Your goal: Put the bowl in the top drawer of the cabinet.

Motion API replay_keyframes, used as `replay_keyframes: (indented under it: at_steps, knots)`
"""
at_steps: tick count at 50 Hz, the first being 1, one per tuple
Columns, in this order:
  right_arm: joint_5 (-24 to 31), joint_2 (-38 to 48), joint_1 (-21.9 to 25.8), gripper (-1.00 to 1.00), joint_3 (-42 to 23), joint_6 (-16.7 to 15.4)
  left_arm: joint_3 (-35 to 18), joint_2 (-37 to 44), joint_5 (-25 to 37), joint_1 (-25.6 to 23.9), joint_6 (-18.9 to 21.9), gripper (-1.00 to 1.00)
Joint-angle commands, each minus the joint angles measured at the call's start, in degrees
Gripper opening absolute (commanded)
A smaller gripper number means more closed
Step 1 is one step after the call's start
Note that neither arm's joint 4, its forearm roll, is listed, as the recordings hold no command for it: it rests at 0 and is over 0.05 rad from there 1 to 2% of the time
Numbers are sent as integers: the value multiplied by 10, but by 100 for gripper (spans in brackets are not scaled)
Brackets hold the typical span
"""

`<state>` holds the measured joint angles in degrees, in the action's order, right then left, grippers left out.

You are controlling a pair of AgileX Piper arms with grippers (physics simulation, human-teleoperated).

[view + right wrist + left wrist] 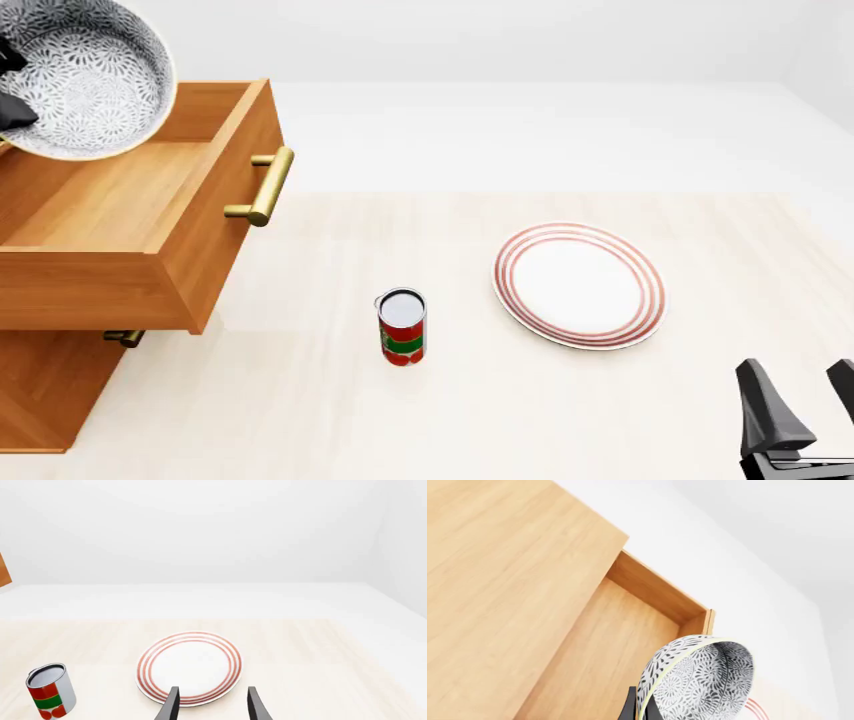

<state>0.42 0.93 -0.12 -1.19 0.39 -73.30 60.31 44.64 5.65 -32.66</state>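
Front view shows the bowl [83, 78] held above the pulled-out top drawer [134, 215] of the cabinet [40, 400], tilted on edge. The left pincer [639, 711] grips its rim in the left wrist view. The right pincer [801, 405] rests released over the desk [400, 420]. Let go while tilted, the bowl could strike the drawer's wall or roll out over the front.
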Motion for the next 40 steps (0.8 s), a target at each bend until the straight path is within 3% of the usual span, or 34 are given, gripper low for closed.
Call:
replay_keyframes:
  at_steps: [1, 40]
  knots:
    - [0, 0, 0, 100, 0, 0, 16, 0, -11, 10, 1, -100]
    - [0, 0, 0, 100, 0, 0, 37, 27, -30, 17, 16, -100]
